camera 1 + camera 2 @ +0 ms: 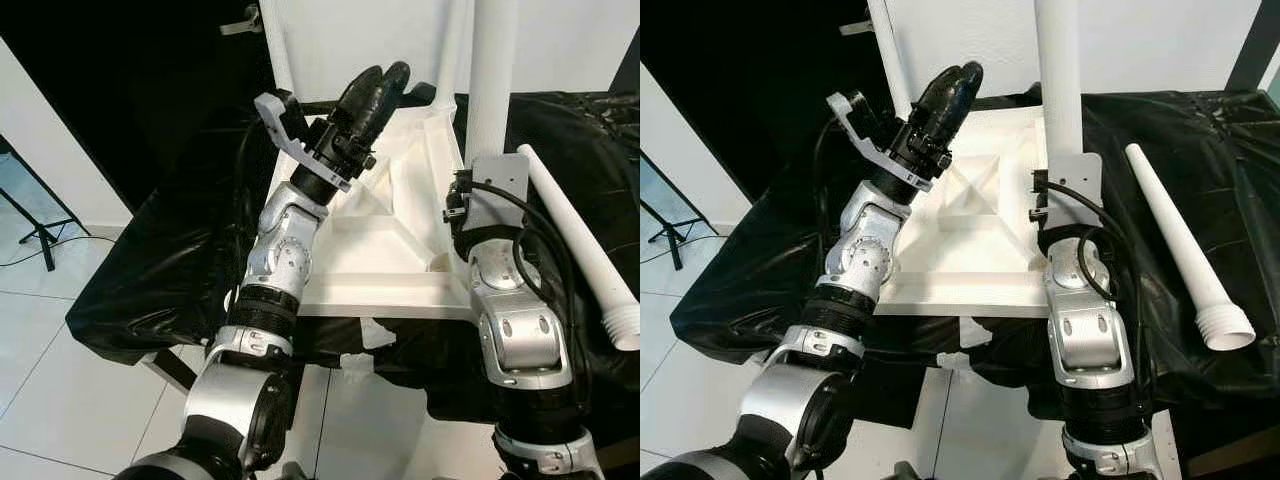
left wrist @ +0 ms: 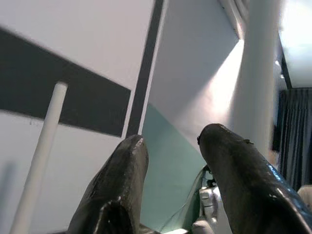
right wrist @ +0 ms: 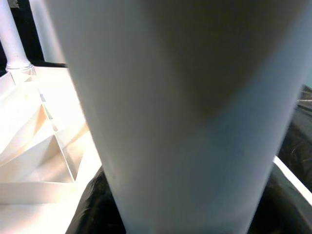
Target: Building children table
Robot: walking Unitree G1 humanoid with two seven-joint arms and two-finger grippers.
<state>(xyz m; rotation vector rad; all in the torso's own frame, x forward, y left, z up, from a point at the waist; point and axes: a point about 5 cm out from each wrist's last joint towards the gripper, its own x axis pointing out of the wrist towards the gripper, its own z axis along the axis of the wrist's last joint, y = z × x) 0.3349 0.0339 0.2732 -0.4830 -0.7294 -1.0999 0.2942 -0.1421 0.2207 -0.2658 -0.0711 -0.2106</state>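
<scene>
— White tabletop (image 1: 970, 240), where? 
— Upside down on the black-draped counter (image 1: 140, 270), ribbed underside up, near edge toward the robot. 
— Legs? 
— Three upright: two thin ones at the far corners (image 1: 275, 45) (image 1: 452, 50), one thick near-right leg (image 1: 1060, 80) standing at the right edge of the tabletop. Fourth, a loose leg (image 1: 1180, 250), lying flat on the black cover to the right, threaded end toward the robot, apart from the tabletop. 
— Right pincer (image 1: 1062, 170)? 
— Right up against the near-right leg, wrist housing pressed behind it; leg surface blocking the wrist camera. Fingers hidden, so cannot tell whether clamped or loose. 
— Left pincer (image 1: 378, 85)? 
— Raised above the tabletop's left part, pointing up and away, touching nothing. Fingers (image 2: 122, 185) slightly parted in the wrist view, a narrow gap between them, nothing held. 
— Underneath? 
— Pale tiled floor (image 1: 60, 380), with a dark stand's feet (image 1: 35, 235) at far left.
</scene>
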